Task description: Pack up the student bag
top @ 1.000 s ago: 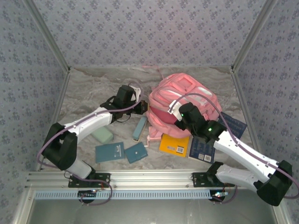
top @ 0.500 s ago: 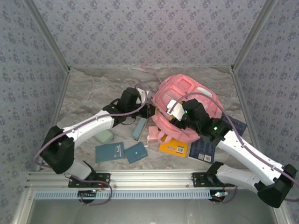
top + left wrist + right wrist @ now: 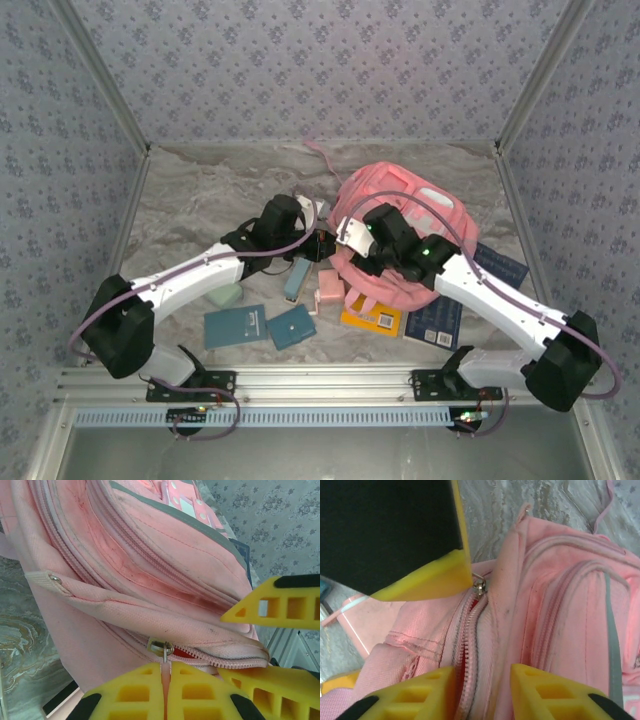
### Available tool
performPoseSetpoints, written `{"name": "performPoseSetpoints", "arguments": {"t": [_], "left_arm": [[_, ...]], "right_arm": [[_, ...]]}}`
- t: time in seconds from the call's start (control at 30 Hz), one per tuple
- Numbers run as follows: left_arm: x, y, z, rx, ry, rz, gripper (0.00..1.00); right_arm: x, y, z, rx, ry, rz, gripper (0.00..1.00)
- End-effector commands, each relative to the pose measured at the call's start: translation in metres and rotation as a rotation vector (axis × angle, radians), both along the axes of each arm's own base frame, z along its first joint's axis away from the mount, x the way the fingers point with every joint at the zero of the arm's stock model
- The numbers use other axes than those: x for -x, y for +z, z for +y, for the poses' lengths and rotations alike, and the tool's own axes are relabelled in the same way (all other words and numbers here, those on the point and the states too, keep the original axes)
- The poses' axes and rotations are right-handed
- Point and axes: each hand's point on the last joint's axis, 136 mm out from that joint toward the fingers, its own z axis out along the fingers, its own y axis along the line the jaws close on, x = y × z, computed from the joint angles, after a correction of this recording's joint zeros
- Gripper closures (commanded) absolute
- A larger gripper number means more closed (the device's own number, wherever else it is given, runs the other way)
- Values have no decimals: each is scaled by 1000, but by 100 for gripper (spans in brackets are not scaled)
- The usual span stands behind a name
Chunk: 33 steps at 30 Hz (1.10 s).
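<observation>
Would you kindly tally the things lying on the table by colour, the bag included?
Pink: 2, backpack, small box
Teal: 2, large notebook, small notebook
Light blue: 1, slim case
Mint green: 1, pouch
Yellow: 1, thin book
Dark blue: 2, near book, far book
Total: 9

The left arm (image 3: 190, 275) reaches from the lower left toward the frame's centre. The left gripper (image 3: 166, 672) has its fingers (image 3: 135, 692) pressed together on a zipper pull (image 3: 161, 647). The right arm (image 3: 490, 300) angles in from the lower right. The right gripper (image 3: 482, 672) holds its fingers apart astride a fold of the student bag (image 3: 560, 605); whether they pinch it is unclear.
</observation>
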Motion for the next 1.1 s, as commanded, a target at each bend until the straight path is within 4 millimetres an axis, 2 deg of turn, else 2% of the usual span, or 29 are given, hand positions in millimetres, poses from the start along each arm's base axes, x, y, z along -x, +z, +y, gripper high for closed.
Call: {"name": "performPoseSetpoints", "arguments": {"t": [0.0,0.03,0.07,0.17,0.3,0.43,0.53,0.67,0.8,1.07], "left_arm": [[2,44,-6,105,-21,-102,100],[2,43,-5,99,-21,-102,100],[2,42,-4,92,-18,-105,100],[-1,37,-1,68,-4,-108,100],[-10,34,5,48,27,-105,100],[-21,34,12,43,67,-102,100],[-30,38,13,54,84,-101,100],[-41,35,6,40,79,-97,100],[-56,23,2,28,98,-82,100],[-91,-1,6,35,155,-30,100]], "right_arm": [[-4,11,2,-30,-1,-2,89],[-5,12,2,-31,-7,-5,99],[-6,14,0,-33,-12,-10,100],[-8,28,-5,-45,-27,-53,100],[-6,56,-18,-72,-45,-133,100],[-3,83,-34,-103,-81,-205,100],[2,96,-43,-105,-92,-238,100],[9,102,-55,-100,-112,-256,100],[11,111,-68,-108,-148,-297,100],[14,119,-86,-129,-185,-323,100]]}}
